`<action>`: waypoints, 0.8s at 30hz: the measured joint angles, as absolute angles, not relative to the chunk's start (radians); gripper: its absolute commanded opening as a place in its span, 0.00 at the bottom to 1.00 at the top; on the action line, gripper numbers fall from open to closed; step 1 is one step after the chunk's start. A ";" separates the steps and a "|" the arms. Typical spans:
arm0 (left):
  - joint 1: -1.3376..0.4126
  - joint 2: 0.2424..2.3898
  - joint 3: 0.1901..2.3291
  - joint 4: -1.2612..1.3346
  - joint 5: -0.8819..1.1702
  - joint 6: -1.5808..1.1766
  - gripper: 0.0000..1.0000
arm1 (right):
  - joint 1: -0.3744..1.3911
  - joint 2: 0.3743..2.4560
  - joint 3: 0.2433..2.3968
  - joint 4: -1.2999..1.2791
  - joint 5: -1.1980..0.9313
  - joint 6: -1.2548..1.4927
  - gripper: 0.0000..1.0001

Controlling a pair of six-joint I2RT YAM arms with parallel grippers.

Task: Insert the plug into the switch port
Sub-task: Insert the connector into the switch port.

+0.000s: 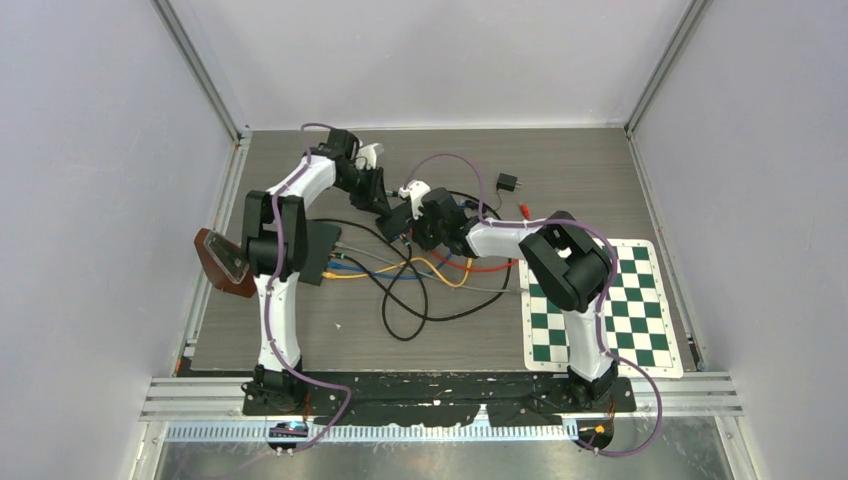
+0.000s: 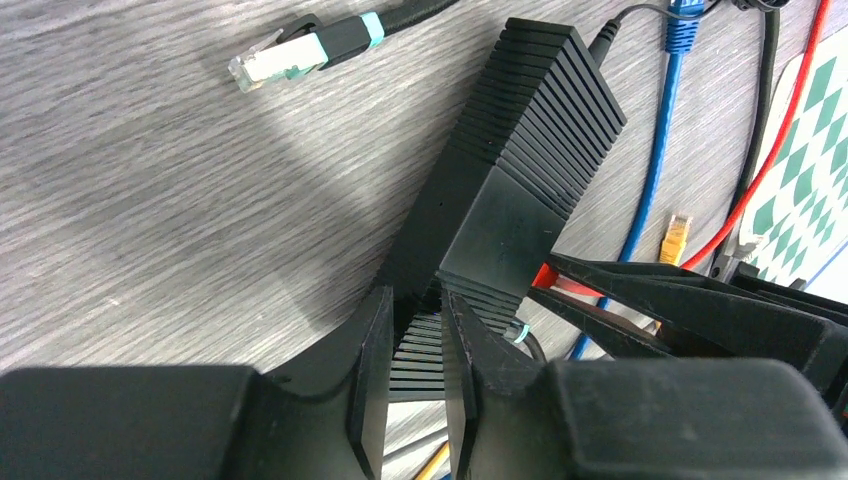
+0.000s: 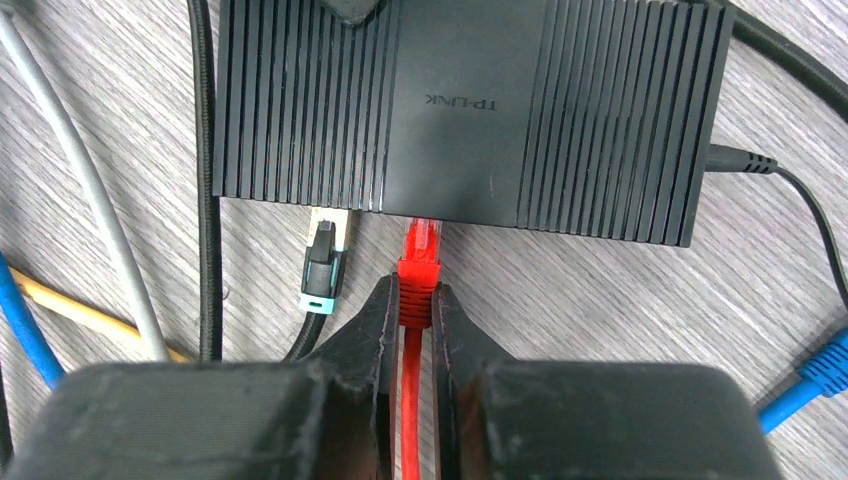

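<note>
**Push the red plug straight in against a braced switch**

The right gripper has its fingers clamped on the boot of the red network plug. The plug's tip meets the port face of the black ribbed plastic network switch and seems to be just entering a port, though how deep it sits cannot be told. The left gripper has its fingers part open around an edge of the switch, bracing it over the grey wood-grain table. Just beside the red plug, a black plug with a teal band reaches the same face; whether it is seated is unclear.

The push should probably run straight along the plug's own axis, slowly and without twist. The grip sits just behind the plug's head, so the tip has little room to pivot. The left arm should hold firm so the switch cannot slide away. The red plug should stay clear of its neighbour, and the fingers should let go only once its body sits flush.
</note>
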State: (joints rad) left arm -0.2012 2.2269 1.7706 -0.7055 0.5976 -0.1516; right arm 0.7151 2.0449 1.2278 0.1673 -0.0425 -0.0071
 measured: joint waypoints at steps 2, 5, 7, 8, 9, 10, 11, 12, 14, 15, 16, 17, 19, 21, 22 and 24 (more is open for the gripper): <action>-0.201 2.228 1.771 -0.709 0.599 -0.152 0.29 | 0.715 2.050 1.250 0.130 -0.044 -0.028 0.05; -0.201 2.228 1.771 -0.716 0.595 -0.154 0.33 | 0.711 2.061 1.282 0.087 -0.052 -0.051 0.05; -0.200 2.228 1.771 -0.726 0.588 -0.160 0.37 | 0.710 2.064 1.287 0.081 -0.058 -0.059 0.05; -0.199 2.228 1.771 -0.730 0.584 -0.167 0.37 | 0.709 2.064 1.287 0.081 -0.059 -0.061 0.05; -0.197 2.228 1.772 -0.737 0.582 -0.178 0.38 | 0.707 2.064 1.287 0.084 -0.062 -0.063 0.05; -0.196 2.228 1.773 -0.742 0.577 -0.186 0.38 | 0.705 2.066 1.287 0.089 -0.067 -0.064 0.05; -0.193 2.229 1.773 -0.745 0.571 -0.199 0.38 | 0.704 2.068 1.287 0.095 -0.070 -0.064 0.05; -0.190 2.230 1.775 -0.749 0.567 -0.210 0.38 | 0.704 2.071 1.287 0.104 -0.075 -0.065 0.05; -0.185 2.234 1.783 -0.752 0.559 -0.235 0.38 | 0.702 2.074 1.287 0.113 -0.081 -0.065 0.05; -0.184 2.236 1.788 -0.752 0.552 -0.251 0.39 | 0.702 2.076 1.287 0.117 -0.082 -0.065 0.05; -0.184 2.238 1.792 -0.750 0.544 -0.263 0.39 | 0.701 2.078 1.290 0.120 -0.083 -0.065 0.05; -0.184 2.240 1.795 -0.744 0.537 -0.278 0.39 | 0.701 2.082 1.294 0.120 -0.084 -0.065 0.05; -0.184 2.246 1.800 -0.731 0.527 -0.302 0.39 | 0.699 2.088 1.303 0.120 -0.085 -0.065 0.05; -0.184 2.254 1.809 -0.726 0.527 -0.317 0.39 | 0.697 2.090 1.305 0.121 -0.088 -0.065 0.05; -0.184 2.259 1.813 -0.723 0.527 -0.321 0.39 | 0.696 2.091 1.306 0.122 -0.088 -0.065 0.05; -0.185 2.270 1.819 -0.712 0.527 -0.331 0.39 | 0.696 2.094 1.310 0.123 -0.088 -0.065 0.05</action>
State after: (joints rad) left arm -0.1848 2.2704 1.8191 -0.7116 0.5274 -0.3309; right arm 0.6960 2.0937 1.3098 0.1226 -0.0883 -0.0650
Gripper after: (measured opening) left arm 0.393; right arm 0.152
